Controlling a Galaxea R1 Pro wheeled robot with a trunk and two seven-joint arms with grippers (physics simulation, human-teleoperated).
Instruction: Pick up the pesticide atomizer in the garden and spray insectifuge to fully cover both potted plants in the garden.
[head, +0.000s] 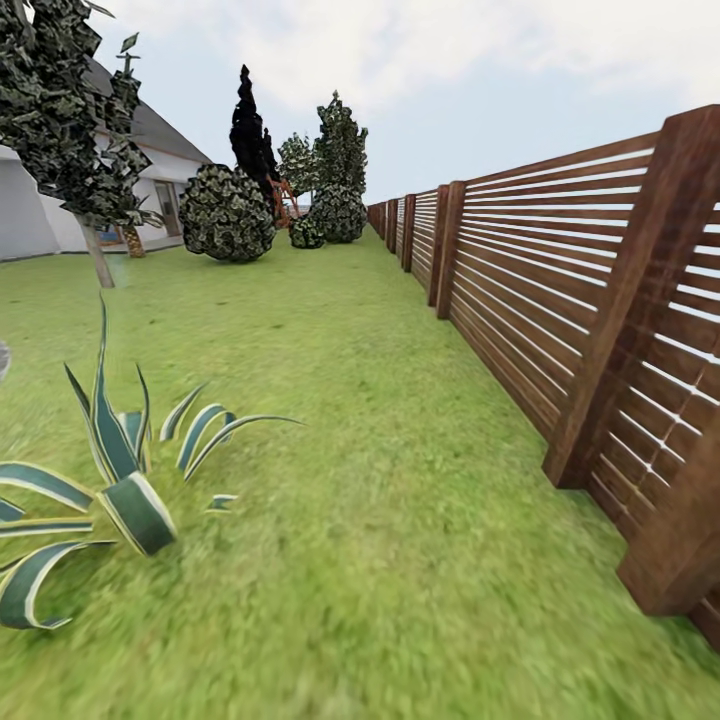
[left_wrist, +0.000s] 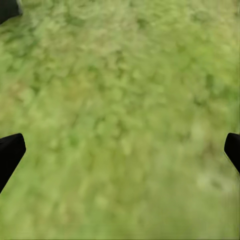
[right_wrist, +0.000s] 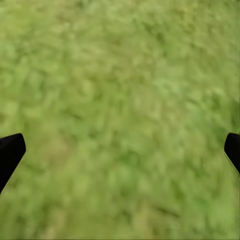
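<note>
While I look ahead from my head camera, the garden's lawn (head: 400, 480) fills the lower and middle frame as blurry green grass. A brown slatted wooden fence (head: 560, 300) runs from the right edge toward the centre, shrinking into the distance. At lower left a spiky plant (head: 110, 480) with long, thin, white-edged green blades grows straight out of the grass. At upper left stands a leafy tree (head: 70, 110) with a thin pale trunk, and behind it a white house (head: 150, 170) with a grey roof. Round dark bushes (head: 226, 213) and tall pointed evergreens (head: 340, 150) sit near the top centre, under a pale cloudy sky (head: 450, 60).

From my left wrist camera, my left gripper (left_wrist: 120, 152) hangs over bare grass (left_wrist: 120, 100). Its two black fingertips (left_wrist: 10, 150) show at the far left and far right edges, spread wide apart, released, with nothing between them and touching nothing. A small dark shape I cannot identify sits in the upper left corner.

From my right wrist camera, my right gripper (right_wrist: 120, 150) looks the same: black fingertips (right_wrist: 10, 150) at opposite edges, spread wide, empty, with blurred grass (right_wrist: 120, 100) below.

Of the task's things, I see the garden itself all around me.
</note>
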